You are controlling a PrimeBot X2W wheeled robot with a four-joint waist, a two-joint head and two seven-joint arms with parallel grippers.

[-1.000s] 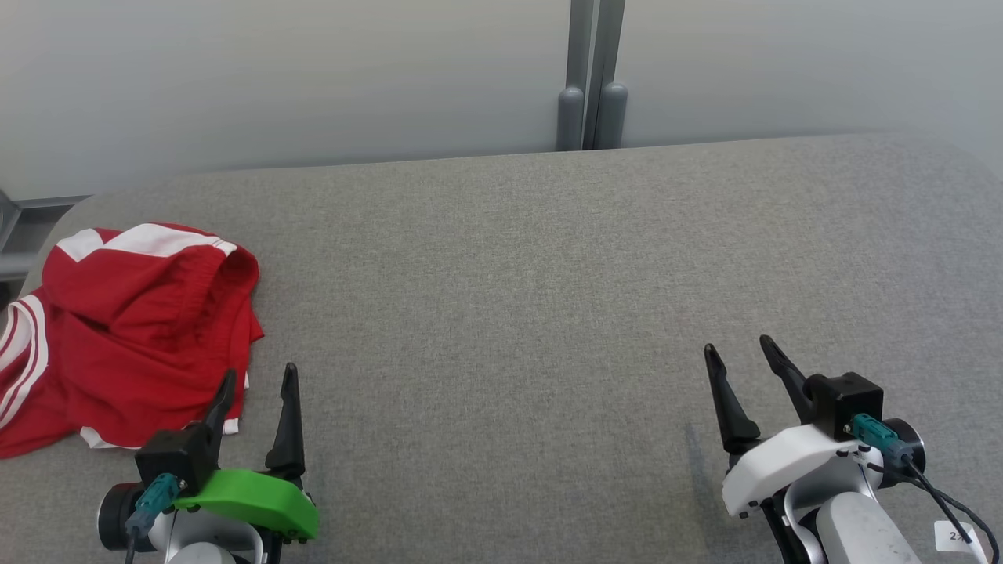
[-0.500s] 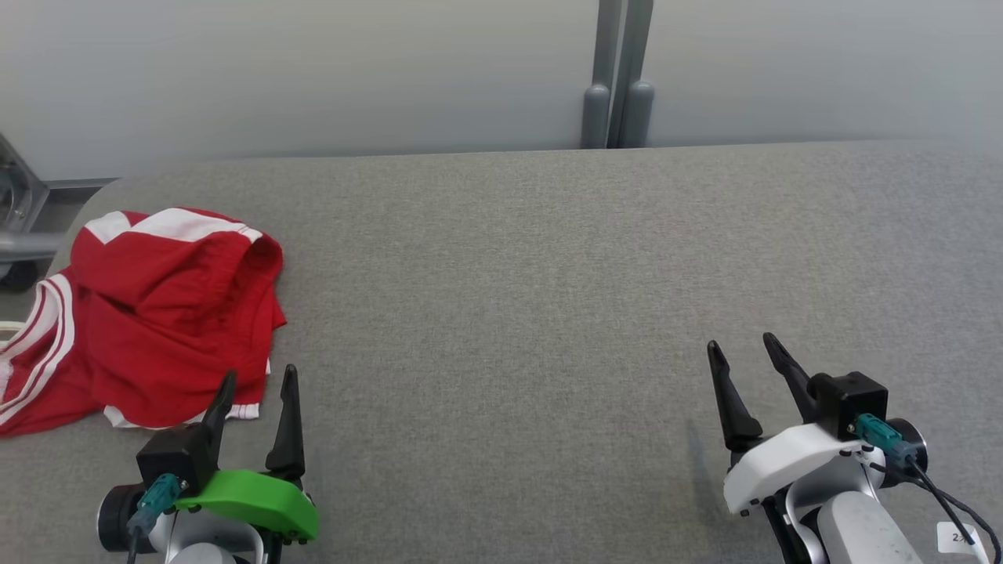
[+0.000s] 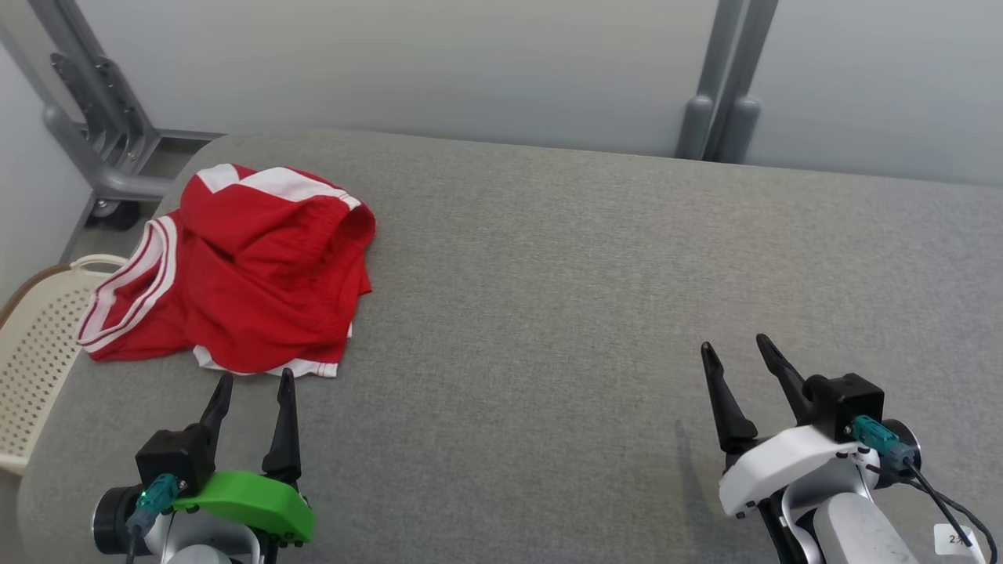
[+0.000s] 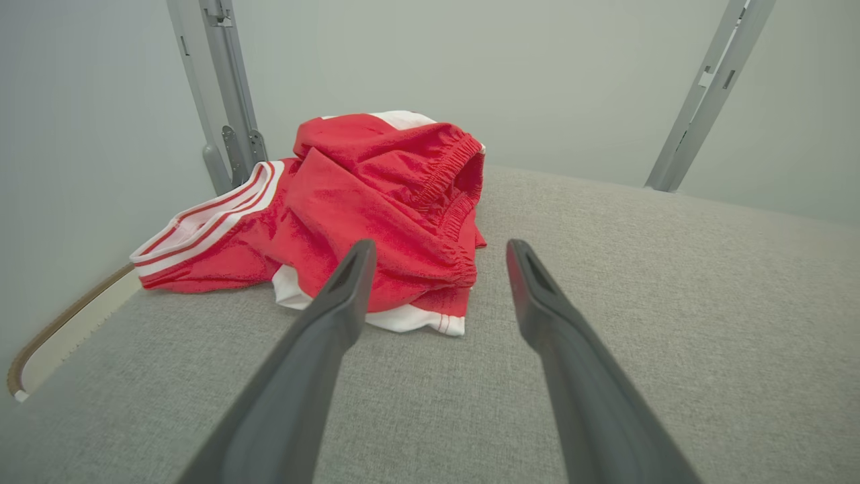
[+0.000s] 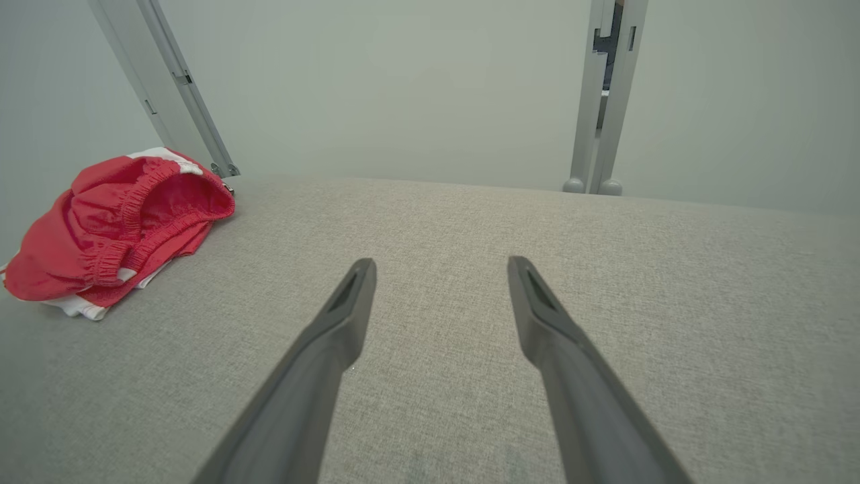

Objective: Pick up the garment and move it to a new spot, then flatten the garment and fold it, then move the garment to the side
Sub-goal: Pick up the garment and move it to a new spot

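Camera leftward; basket [image 3: 31, 356] beside garment [image 3: 258, 290].

Just beyond the dark fingers of the left gripper [image 3: 255, 380], whose shell is bright green, the garment [image 3: 251, 274] is red with white stripes and hem bands, the table [image 3: 548, 298] flecked grey, the right gripper [image 3: 734, 342] white-shelled, and the basket [image 3: 31, 352] to their left cream.

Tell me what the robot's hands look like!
The left fingers and right fingers are long, dark and pointed. Behind the left ones sits a bright green shell; behind the right ones, a white shell. Each has a black block and a teal plug; a black cable trails from the right.
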